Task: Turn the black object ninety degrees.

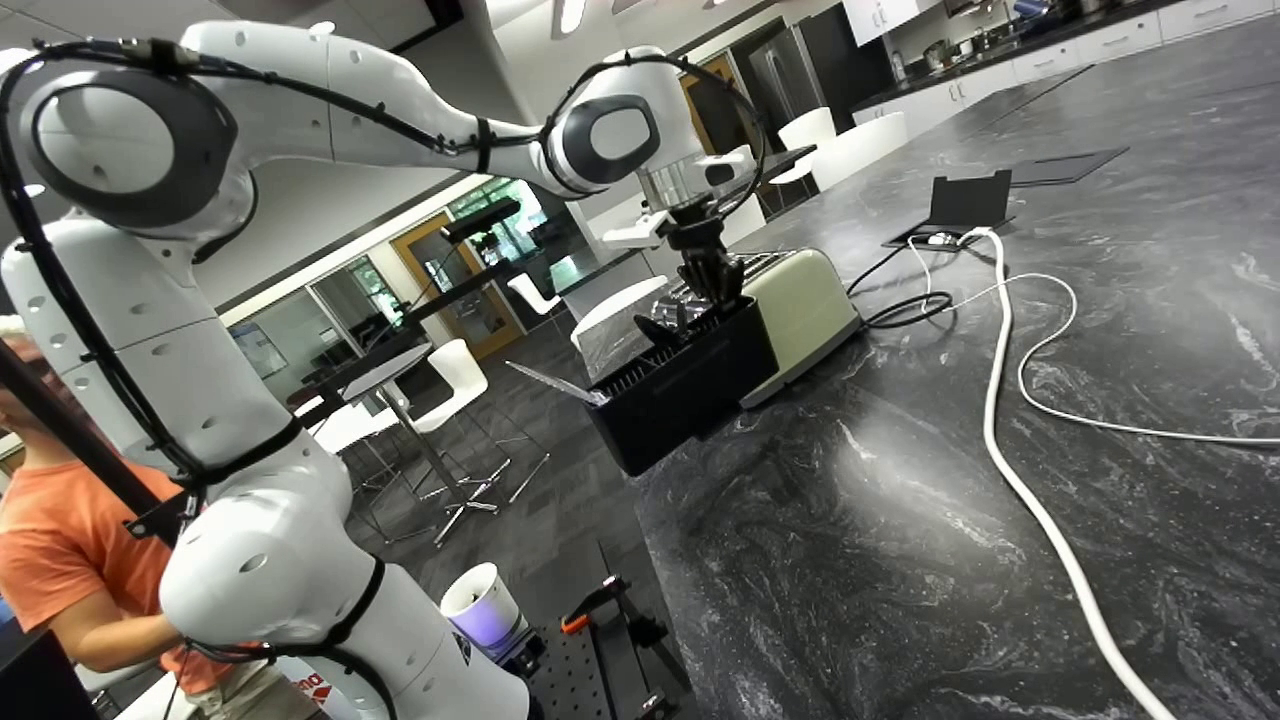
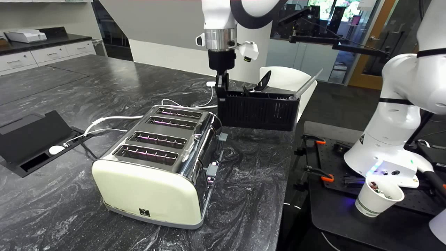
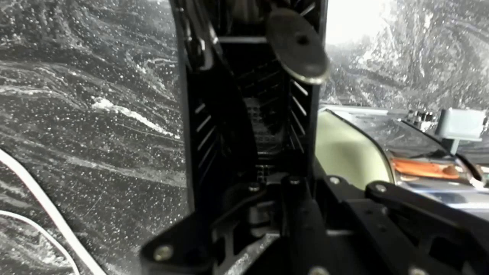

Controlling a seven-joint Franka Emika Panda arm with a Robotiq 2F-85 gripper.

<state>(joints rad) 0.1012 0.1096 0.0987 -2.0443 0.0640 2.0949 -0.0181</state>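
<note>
The black object is an oblong slotted basket, seen in both exterior views (image 1: 690, 385) (image 2: 259, 111). It hangs from my gripper at the table's edge beside the cream toaster, one end jutting past the edge in an exterior view. Utensils lean in it, including a black spoon (image 2: 264, 82) and a pale flat blade (image 2: 308, 83). My gripper (image 2: 221, 96) is at one end of the basket, pointing down. In the wrist view the gripper (image 3: 314, 183) has the basket's (image 3: 191, 152) side wall between its fingers and looks shut on it. The fingertips are hidden. The basket is clear of the table.
The cream toaster (image 2: 146, 190) stands close to the basket; it also shows in the wrist view (image 3: 347, 149). A black flip-up outlet box (image 2: 31, 129) with white cables (image 1: 1000, 400) lies beyond the toaster. A white chair (image 2: 287, 76) is behind the basket.
</note>
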